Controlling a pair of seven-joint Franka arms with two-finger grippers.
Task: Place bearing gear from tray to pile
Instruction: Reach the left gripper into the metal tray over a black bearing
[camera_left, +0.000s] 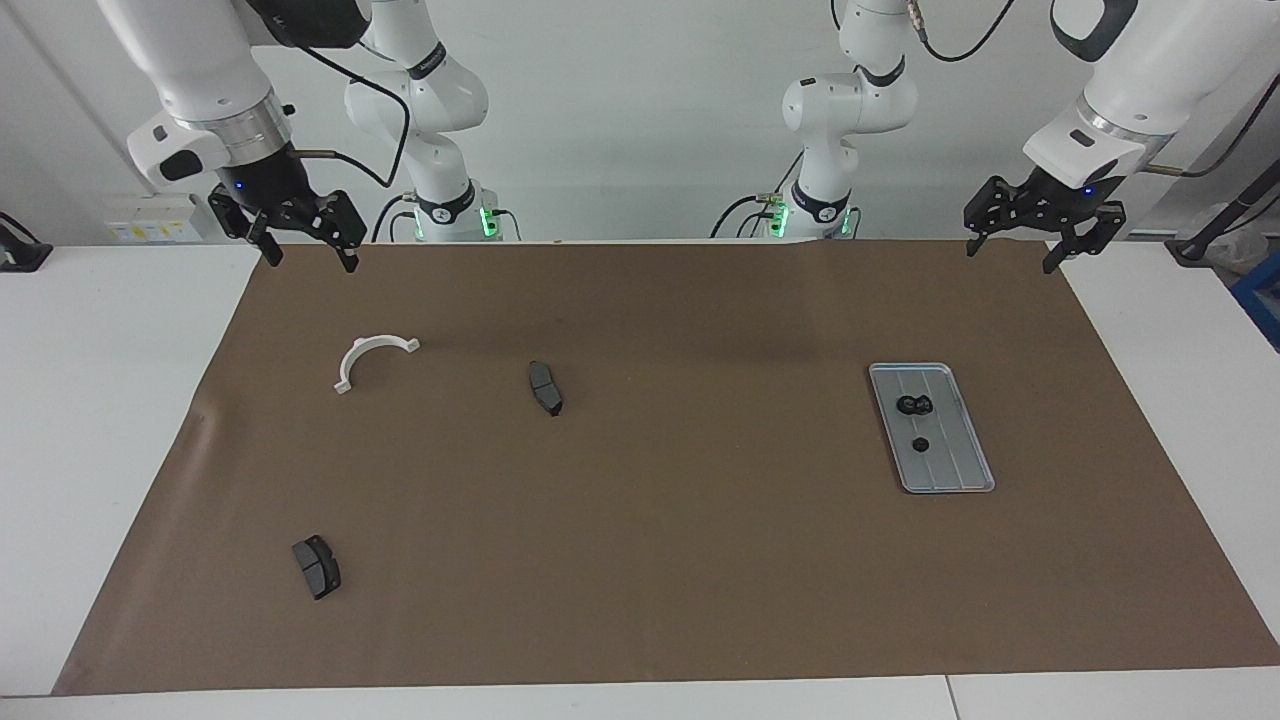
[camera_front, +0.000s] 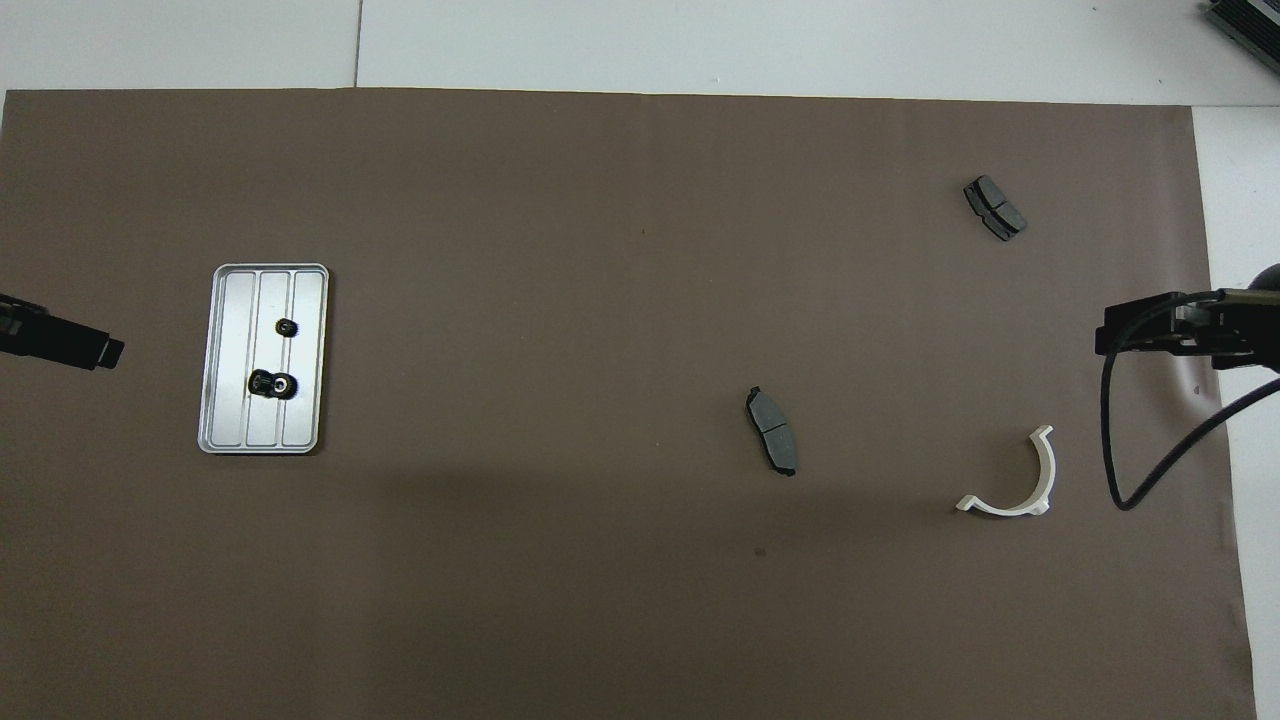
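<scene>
The silver ribbed tray (camera_left: 955, 470) lies toward the left arm's end of the table; it also shows in the overhead view (camera_front: 230, 400). Two small black parts lie on it: a larger one with a shiny hub (camera_left: 914, 405) (camera_front: 271, 384) and a smaller round gear (camera_left: 920, 443) (camera_front: 286, 327). The pile is scattered toward the right arm's end: a white half-ring bracket (camera_left: 350, 365) (camera_front: 1047, 470) and two dark brake pads (camera_left: 545, 388) (camera_front: 772, 430), (camera_left: 316, 567) (camera_front: 995, 207). My left gripper (camera_left: 1010, 257) hangs open and empty near the middle of the mat's one end. My right gripper (camera_left: 310, 255) hangs open and empty near the middle of the mat's other end.
A brown mat (camera_left: 700, 560) covers most of the white table (camera_left: 100, 400). Both arm bases stand at the table's edge nearest the robots. A black cable (camera_front: 1110, 440) hangs from the right arm near the bracket.
</scene>
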